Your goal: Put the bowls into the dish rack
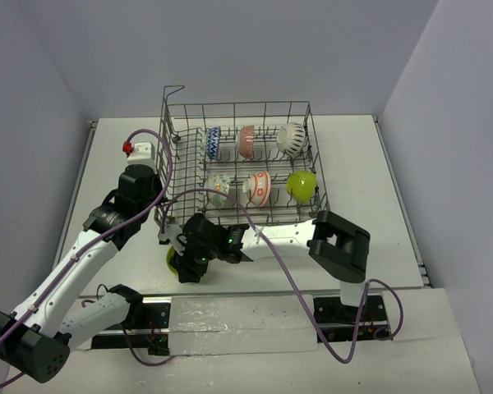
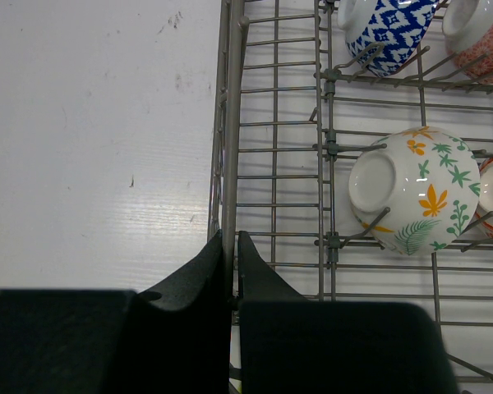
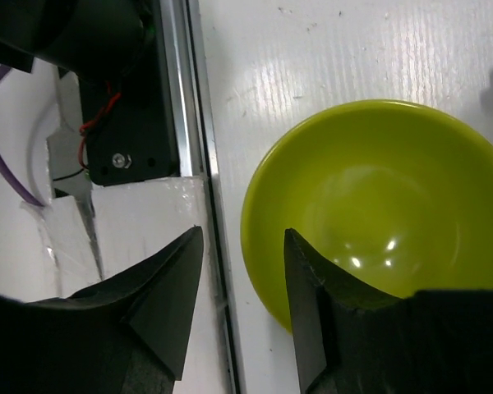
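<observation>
Close beside the lime-green bowl (image 3: pixel 370 197), metal rail (image 3: pixel 193 98) and dish rack (image 1: pixel 238 168)

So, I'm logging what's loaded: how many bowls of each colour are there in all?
Lime-green bowls: 2
Red-orange patterned bowls: 2
Blue-white bowl: 1
Floral bowl: 1
White bowl with dark marks: 1
Total: 7, with 6 in the dish rack

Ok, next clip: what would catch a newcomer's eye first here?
The dish rack in the middle of the table already holds six bowls, tipped on their sides in two rows of three. One lime-green bowl sits upright on the table just off the rack's near-left corner, with the right gripper open astride its rim. The left gripper is closed on the rack's left rim wire.
</observation>
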Robot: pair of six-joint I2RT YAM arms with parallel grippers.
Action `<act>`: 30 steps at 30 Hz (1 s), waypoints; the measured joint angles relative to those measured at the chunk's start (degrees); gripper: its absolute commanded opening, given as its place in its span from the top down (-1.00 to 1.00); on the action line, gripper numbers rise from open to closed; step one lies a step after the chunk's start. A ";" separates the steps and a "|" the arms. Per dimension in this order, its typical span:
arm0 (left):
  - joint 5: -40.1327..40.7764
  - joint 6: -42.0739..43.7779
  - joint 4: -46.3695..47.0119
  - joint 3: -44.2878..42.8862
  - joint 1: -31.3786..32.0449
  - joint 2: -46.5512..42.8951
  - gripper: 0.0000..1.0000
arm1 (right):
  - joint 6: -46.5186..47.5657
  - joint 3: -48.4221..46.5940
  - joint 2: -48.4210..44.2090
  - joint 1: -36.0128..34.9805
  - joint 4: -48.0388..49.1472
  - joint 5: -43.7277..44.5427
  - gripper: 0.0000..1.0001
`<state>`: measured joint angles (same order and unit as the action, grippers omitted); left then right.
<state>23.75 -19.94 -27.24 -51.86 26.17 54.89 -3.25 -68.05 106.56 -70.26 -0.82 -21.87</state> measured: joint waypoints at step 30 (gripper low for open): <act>-0.09 -0.02 0.00 0.00 0.00 0.00 1.00 | -1.22 2.49 -9.57 -0.37 -9.25 -6.47 1.00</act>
<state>23.66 -19.97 -27.24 -51.86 26.17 54.89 -4.47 -65.56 96.99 -70.63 -10.07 -28.34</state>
